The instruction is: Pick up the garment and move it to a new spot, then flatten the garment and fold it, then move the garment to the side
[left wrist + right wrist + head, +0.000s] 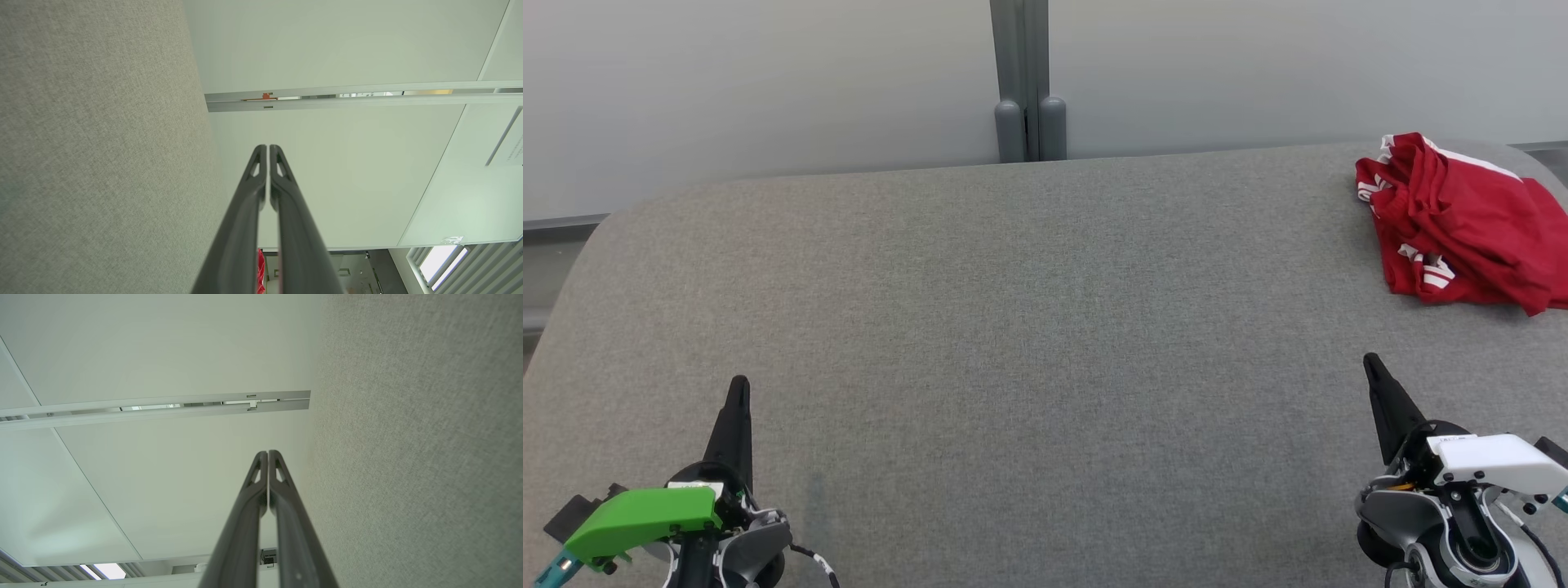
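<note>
The garment (1462, 224), red with white stripes, lies at the far right of the grey tabletop (1013, 310), close to its back corner and running off the right edge of the head view. It is gathered into a compact, layered bundle, with creases across the top and a rumpled near edge. From this distance I can't quite tell whether that is a loose fold or just a heap.

The left gripper (738, 388) sits at the lower left and the right gripper (1372, 363) at the lower right, both low over the tabletop and well apart from the garment. On each, the jaws are pressed together with nothing between them, as both wrist views make plain.

As to progress, the scene fits two stages. Bundled and off to one side is how the garment would lie once folded and set aside. It is also how an unsorted garment would lie while waiting to be picked up. If the former, the fold is an untidy one and little remains; if the latter, the carrying, flattening, folding and setting aside are all left to do
</note>
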Controlling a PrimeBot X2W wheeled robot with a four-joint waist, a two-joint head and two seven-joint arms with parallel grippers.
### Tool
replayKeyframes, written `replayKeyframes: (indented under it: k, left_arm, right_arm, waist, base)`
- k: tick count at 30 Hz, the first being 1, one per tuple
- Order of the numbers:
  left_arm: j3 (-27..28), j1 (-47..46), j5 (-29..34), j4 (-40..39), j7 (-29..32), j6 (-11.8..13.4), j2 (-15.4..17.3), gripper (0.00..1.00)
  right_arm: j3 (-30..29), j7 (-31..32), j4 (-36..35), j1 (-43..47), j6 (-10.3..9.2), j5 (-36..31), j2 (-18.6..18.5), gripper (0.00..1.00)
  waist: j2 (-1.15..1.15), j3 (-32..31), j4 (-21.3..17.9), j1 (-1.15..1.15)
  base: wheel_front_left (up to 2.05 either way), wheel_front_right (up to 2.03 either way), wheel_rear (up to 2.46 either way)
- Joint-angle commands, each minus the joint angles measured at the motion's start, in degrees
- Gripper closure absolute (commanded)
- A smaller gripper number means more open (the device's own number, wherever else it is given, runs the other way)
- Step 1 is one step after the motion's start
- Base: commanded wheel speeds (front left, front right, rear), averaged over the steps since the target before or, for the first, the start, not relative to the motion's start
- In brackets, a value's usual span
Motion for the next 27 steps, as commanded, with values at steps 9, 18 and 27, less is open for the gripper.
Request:
replayKeyframes:
  k: [9, 18, 27]
  left_arm:
    - [0.14, -0.61, -0.04, -0.13, 0.25, -0.22, 0.06, 1.00]
    - [0.14, -0.61, -0.04, -0.13, 0.25, -0.22, 0.06, 1.00]
    - [0.13, -0.61, -0.04, -0.14, 0.25, -0.22, 0.07, 1.00]
  right_arm:
    - [-0.16, 0.16, 0.10, -0.35, 0.02, -0.19, 0.01, 1.00]
    - [-0.18, 0.18, 0.11, -0.35, 0.02, -0.21, 0.02, 1.00]
    - [-0.19, 0.20, 0.11, -0.35, 0.02, -0.23, 0.02, 1.00]
  waist:
    - [0.00, 0.00, 0.00, 0.00]
    - [0.00, 0.00, 0.00, 0.00]
    - [0.00, 0.00, 0.00, 0.00]
  base:
    - [0.00, 0.00, 0.00]
    - [0.00, 0.00, 0.00]
    - [0.00, 0.00, 0.00]
